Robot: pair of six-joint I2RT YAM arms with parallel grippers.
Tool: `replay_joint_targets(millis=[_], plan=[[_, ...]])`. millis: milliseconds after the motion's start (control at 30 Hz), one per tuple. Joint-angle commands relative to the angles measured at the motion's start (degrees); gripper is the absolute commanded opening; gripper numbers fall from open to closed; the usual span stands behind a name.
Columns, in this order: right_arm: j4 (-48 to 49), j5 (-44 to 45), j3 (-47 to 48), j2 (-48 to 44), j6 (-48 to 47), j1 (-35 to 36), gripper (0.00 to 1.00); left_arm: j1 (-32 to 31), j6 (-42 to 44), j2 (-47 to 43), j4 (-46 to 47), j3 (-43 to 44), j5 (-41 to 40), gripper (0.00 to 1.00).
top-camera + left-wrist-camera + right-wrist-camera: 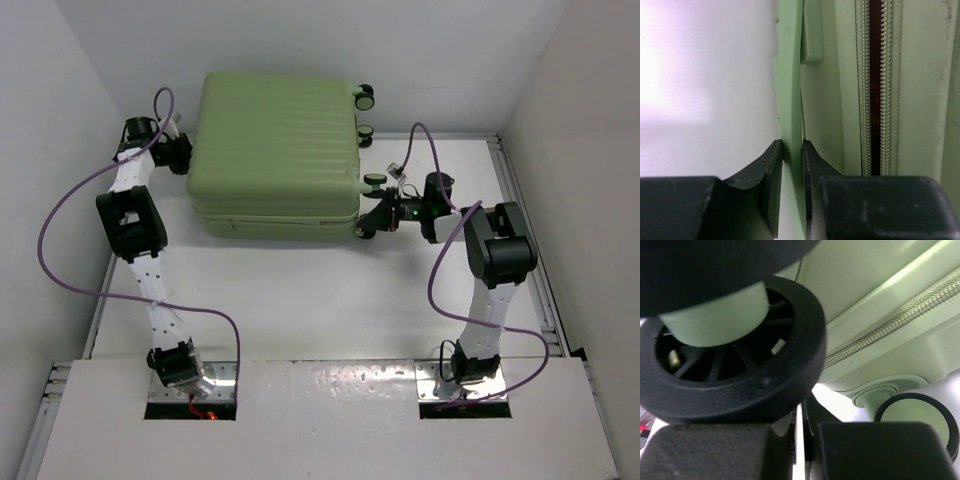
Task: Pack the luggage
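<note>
Luggage [275, 150] flanked by both arms

It lies flat at 12 o'clock on the tabletop [300, 300], green halves folded together. At its 9 o'clock side, the left gripper's [792, 150] jaws clamp a thin green rim. At 4 o'clock, the right gripper's [800, 412] jaws sit drawn together just beside a black wheel [765, 390].

A white tabletop [300, 300] sits in a white booth. The back wall [430, 50] rises behind its far edge, and a left wall [50, 150] and a right wall [595, 200] flank it. A metal rail [545, 300] follows the right edge. Soft glare lies on the glossy white panel [330, 420] at the near edge.
</note>
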Motion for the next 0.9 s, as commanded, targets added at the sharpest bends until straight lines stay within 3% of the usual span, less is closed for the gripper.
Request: replay_joint_targets(millis=[0,633,867], plan=[[5.1,3.2,2.3,0.7,-1.1,2.3,0.0,3.5,3.2,3.0,0.8,-3.3,-5.7,0.0],[0.0,27.5,3.3,-1.3,-0.4,-2.7,0.0,5.8,3.2,4.0,0.8,-3.9,-7.4,0.0],[-2.5,38.2,5.0,-1.4,-5.4,-4.3,0.0,5.8,2.6,5.3,0.8,-3.3,-9.7,0.0]])
